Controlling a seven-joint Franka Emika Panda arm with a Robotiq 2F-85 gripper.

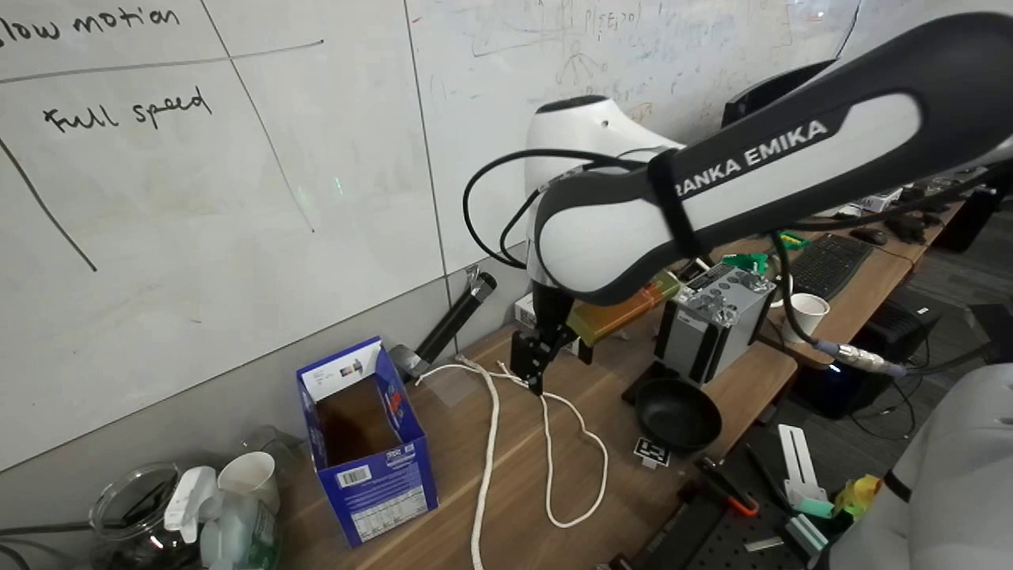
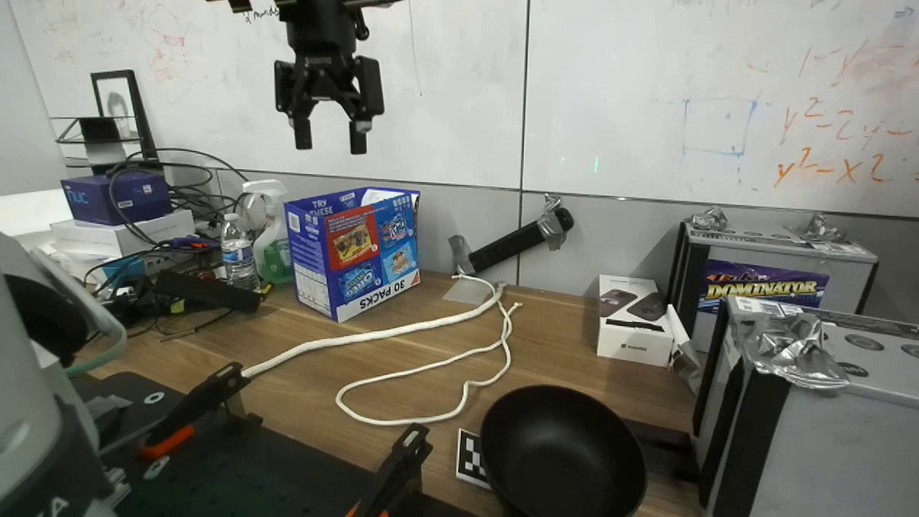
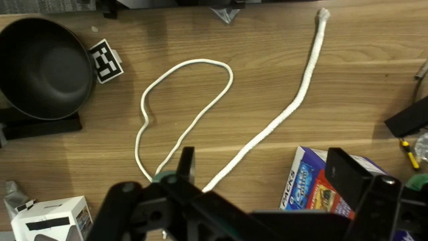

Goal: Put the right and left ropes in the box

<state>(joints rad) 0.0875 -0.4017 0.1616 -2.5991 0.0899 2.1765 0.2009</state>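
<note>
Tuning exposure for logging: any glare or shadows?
In both exterior views, small greenish glints on the whiteboard; in an exterior view, silver tape catches highlights; in the wrist view, a thin shadow beside the thick rope near its upper end, pincer near-black.

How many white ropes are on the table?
2. The thick rope stretches along the table near the blue box; the thin rope bends into a loop nearer the black pan. Any tucked behind other things wouldn't show.
</note>
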